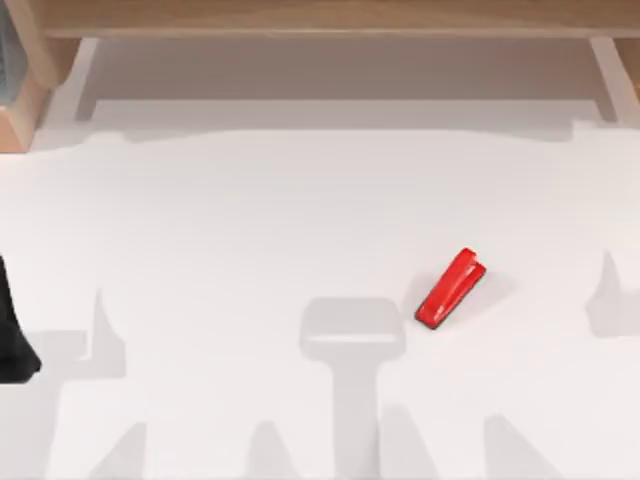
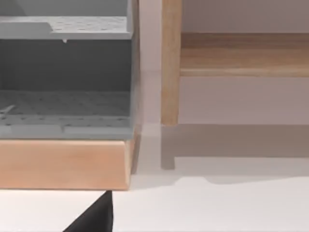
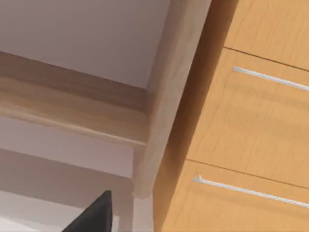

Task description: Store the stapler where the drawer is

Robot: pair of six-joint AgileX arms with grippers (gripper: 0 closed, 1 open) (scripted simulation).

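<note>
The stapler (image 1: 451,289) lies flat on the white tabletop (image 1: 250,230), right of the middle in the top view, its long axis slanting from lower left to upper right. It is glossy red on a thin black base, and nothing touches it. No brand, label or writing can be read on it or anywhere else.

The left arm (image 1: 14,335) shows as a dark shape at the tabletop's left edge, well apart from the stapler. Whether its jaws are apart or together cannot be told. In the left wrist view a black part of the left gripper (image 2: 94,216) pokes in over the tabletop, facing a wooden-edged unit with grey shelves (image 2: 65,104) and a wooden post (image 2: 170,63) beside it.

In the right wrist view a black part of the right gripper (image 3: 94,215) faces a wooden cabinet with two drawer fronts, each carrying a slim metal handle (image 3: 251,192). The state of its jaws cannot be told either.
</note>
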